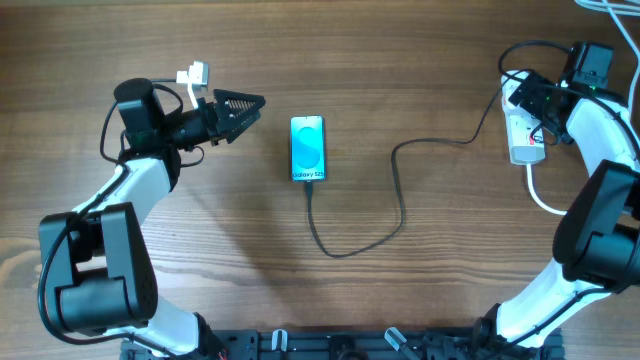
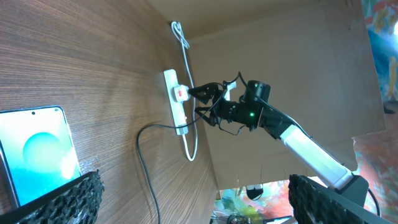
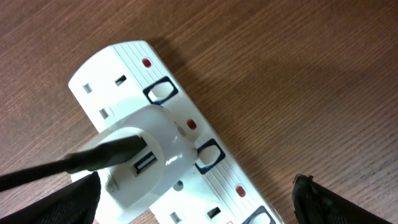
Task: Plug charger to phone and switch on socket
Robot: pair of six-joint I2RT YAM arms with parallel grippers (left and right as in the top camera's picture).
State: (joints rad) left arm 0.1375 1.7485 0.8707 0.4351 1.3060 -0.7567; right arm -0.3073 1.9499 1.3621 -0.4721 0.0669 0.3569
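The phone [image 1: 307, 148] lies flat at the table's middle, blue-turquoise screen up, and shows in the left wrist view [image 2: 37, 149]. The thin black charger cable [image 1: 398, 190] meets the phone's near short end, loops across the table and runs to the white socket strip [image 1: 526, 130] at the far right. In the right wrist view the cable enters a white adapter [image 3: 146, 158] seated in the socket strip [image 3: 130, 59]. My right gripper [image 1: 522, 97] is open just above the strip, fingers either side [image 3: 196, 202]. My left gripper [image 1: 250, 104] is open and empty left of the phone [image 2: 193, 202].
The socket strip has black-framed rocker switches [image 3: 160, 91] and small red marks [image 3: 191, 124]. Its thick white cable [image 1: 540, 195] curls toward the right arm. A brown board [image 2: 280, 56] stands beyond the table's right edge.
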